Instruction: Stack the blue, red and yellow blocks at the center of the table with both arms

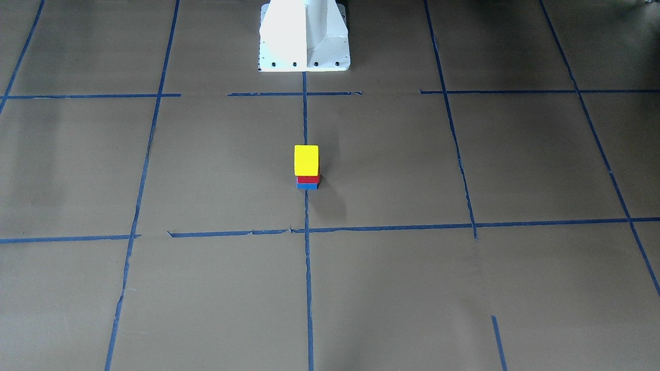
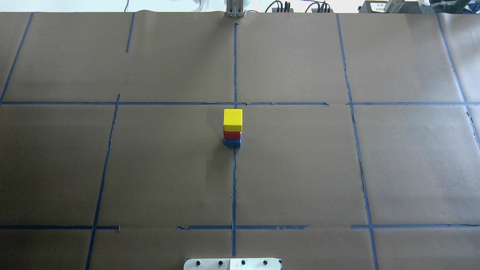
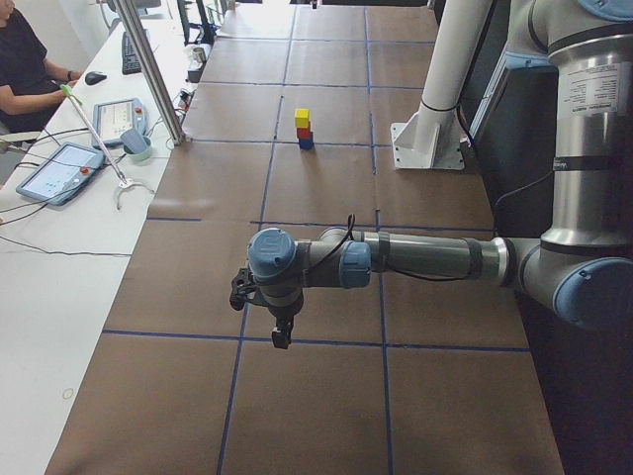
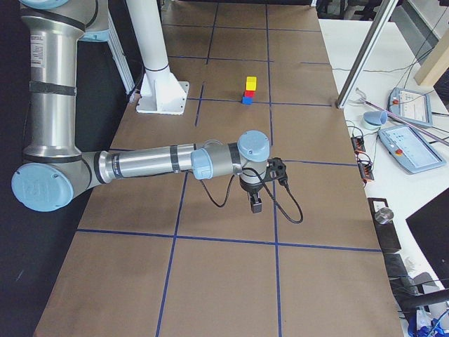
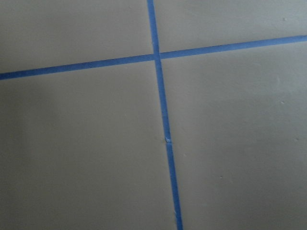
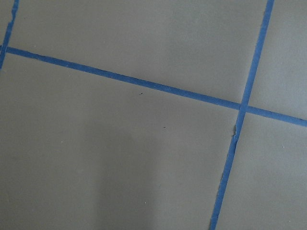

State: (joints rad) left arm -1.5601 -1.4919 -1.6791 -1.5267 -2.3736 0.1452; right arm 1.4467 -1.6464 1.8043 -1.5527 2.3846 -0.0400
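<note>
A yellow block (image 1: 306, 159) sits on a red block (image 1: 308, 179), which sits on a blue block (image 1: 307, 185), as one stack on the centre tape line. In the overhead view the yellow block (image 2: 233, 119) tops the red block (image 2: 232, 134) and the blue block (image 2: 232, 143). My left gripper (image 3: 282, 336) shows only in the exterior left view, far from the stack (image 3: 304, 130); I cannot tell if it is open. My right gripper (image 4: 256, 206) shows only in the exterior right view, also far from the stack (image 4: 249, 92); I cannot tell its state. Both wrist views show only paper and tape.
The white robot base (image 1: 304, 36) stands at the table's edge behind the stack. A metal pole (image 3: 148, 69), tablets (image 3: 54, 170) and a seated operator (image 3: 20, 59) are on the operators' side. Blue tape lines grid the brown paper.
</note>
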